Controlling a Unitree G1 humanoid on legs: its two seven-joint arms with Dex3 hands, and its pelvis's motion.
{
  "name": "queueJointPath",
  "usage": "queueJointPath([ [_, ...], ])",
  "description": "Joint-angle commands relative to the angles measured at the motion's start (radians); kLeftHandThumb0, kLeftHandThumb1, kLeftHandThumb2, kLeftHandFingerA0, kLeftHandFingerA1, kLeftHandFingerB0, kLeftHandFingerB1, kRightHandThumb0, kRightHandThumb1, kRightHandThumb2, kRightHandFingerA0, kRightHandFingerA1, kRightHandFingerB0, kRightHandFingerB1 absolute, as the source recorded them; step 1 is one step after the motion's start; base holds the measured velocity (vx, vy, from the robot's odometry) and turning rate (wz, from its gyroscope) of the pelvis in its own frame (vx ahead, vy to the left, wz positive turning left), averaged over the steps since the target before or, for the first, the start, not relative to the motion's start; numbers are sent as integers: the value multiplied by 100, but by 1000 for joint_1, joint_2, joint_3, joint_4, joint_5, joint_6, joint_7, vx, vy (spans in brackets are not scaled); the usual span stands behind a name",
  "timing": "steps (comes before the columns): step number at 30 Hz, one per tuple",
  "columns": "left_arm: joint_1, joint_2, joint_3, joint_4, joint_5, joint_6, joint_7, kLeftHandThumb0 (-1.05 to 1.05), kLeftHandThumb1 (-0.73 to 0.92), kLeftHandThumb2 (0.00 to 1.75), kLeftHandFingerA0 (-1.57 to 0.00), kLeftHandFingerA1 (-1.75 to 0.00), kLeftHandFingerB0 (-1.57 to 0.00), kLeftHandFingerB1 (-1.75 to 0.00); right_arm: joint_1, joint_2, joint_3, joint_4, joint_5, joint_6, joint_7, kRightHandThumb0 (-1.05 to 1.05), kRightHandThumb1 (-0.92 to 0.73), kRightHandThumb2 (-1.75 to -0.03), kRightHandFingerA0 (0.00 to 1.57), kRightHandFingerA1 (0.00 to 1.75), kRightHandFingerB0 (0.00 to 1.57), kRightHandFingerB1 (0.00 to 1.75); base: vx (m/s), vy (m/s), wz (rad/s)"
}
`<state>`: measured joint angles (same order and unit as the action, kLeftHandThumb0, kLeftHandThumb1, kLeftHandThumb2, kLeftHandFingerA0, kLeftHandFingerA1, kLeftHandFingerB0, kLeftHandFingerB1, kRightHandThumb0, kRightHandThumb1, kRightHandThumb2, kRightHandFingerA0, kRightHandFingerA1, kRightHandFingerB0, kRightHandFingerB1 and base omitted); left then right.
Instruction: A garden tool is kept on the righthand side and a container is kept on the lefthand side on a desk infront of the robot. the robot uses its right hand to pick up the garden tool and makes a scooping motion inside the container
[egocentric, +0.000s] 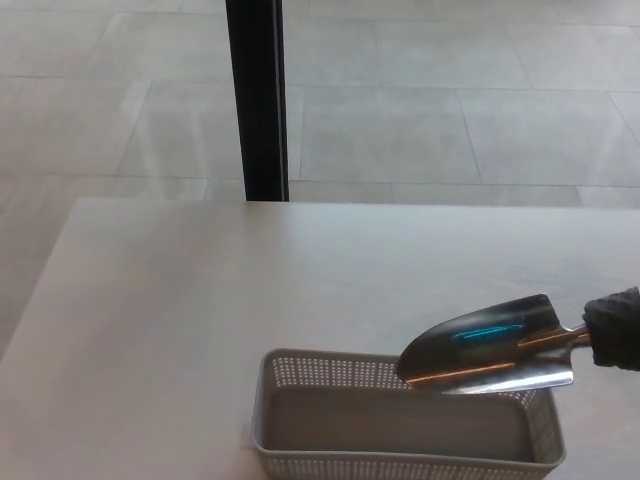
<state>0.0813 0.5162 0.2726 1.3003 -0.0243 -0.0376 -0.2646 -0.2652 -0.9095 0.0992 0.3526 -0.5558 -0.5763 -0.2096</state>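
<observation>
A garden trowel with a shiny metal blade (485, 350) hangs in the air over the far right corner of the container, its tip pointing left and slightly down. Its dark handle (613, 330) runs out of the picture's right edge, so whatever holds it is hidden. The container is a grey perforated plastic basket (330, 372) at the near edge of the desk, and nothing shows inside it. Neither hand shows in the head view.
The pale desk (200, 300) stretches left of and beyond the basket. Past its far edge stands a black vertical post (256, 100) on a tiled floor.
</observation>
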Motion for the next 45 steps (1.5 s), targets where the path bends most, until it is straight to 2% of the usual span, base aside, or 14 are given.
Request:
queueJointPath([
  [1, 4, 20, 1, 2, -4, -14, -3, -54, 69, 60, -51, -58, -51, -46, 0, -38, -49, 20, 37, -25, 64, -16, -59, -86, 85, 175, 71, 151, 0, 0, 0],
  [4, 0, 23, -5, 4, 3, -8, 3, -55, 69, 60, -52, -55, -49, -45, -4, -55, -55, 19, 30, -10, 113, -19, -58, -90, 88, 174, 72, 150, 0, 0, 0],
  [7, -3, 23, 4, 5, -8, 0, 0, -54, 67, 60, -50, -57, -49, -45, -15, -80, -56, 33, 10, -26, 119, -18, -57, -92, 88, 167, 79, 133, 0, 0, 0],
  [14, 4, 19, 12, 7, -15, 9, 4, -51, 68, 60, -54, -59, -50, -46, -19, -140, -68, 40, -21, -27, 139, -16, -57, -87, 86, 173, 72, 147, 0, 0, 0],
  [16, 6, 19, 9, 6, -9, 0, 6, -54, 67, 60, -52, -57, -49, -46, -25, -151, -64, 51, -44, -45, 115, -16, -53, -88, 87, 173, 79, 135, 0, 0, 0],
  [20, 3, 16, 9, 4, -8, 3, 8, -54, 67, 60, -50, -62, -48, -48, -25, -164, -64, 57, -50, -55, 117, -18, -54, -87, 88, 174, 80, 136, 0, 0, 0],
  [23, -2, 20, 10, 5, -5, 5, 8, -54, 69, 60, -51, -58, -48, -45, -14, -165, -64, 38, -53, -47, 134, -16, -54, -84, 85, 175, 67, 152, 0, 0, 0],
  [27, 2, 24, 15, 2, -12, -1, -12, -57, 65, 60, -49, -57, -48, -45, 14, -173, -60, -31, -52, -26, 196, -19, -58, -80, 82, 175, 65, 152, 0, 0, 0],
  [32, -5, 23, 13, 3, -9, -4, -8, -55, 66, 60, -55, -58, -51, -45, 43, -177, -43, -72, -156, -74, 120, -23, -58, -79, 87, 175, 68, 152, 0, 0, 0],
  [40, -13, 22, 7, 4, -2, -8, -6, -55, 67, 60, -55, -59, -52, -46, 80, -181, -14, -156, -289, 11, 132, -28, -58, -76, 87, 175, 68, 154, 0, 0, 0],
  [41, -14, 23, 6, 1, -3, 0, -10, -54, 66, 60, -53, -59, -49, -46, 82, -184, 5, -177, -314, 29, 167, -29, -62, -65, 87, 175, 70, 150, 0, 0, 0],
  [43, -16, 21, 9, 7, -5, -1, -7, -54, 67, 60, -55, -57, -51, -45, 89, -183, 6, -184, -315, 34, 168, -32, -66, -64, 87, 175, 70, 150, 0, 0, 0],
  [44, -20, 23, 12, 9, -7, 6, -10, -53, 67, 60, -56, -58, -51, -47, 91, -184, 14, -188, -334, 42, 161, -42, -48, -89, 119, 139, 88, 119, 0, 0, 0],
  [45, -19, 22, 17, 9, -13, 4, -13, -55, 64, 59, -53, -57, -50, -45, 95, -182, 21, -193, -325, 47, 188, -42, -54, -94, 117, 137, 83, 112, 0, 0, 0],
])
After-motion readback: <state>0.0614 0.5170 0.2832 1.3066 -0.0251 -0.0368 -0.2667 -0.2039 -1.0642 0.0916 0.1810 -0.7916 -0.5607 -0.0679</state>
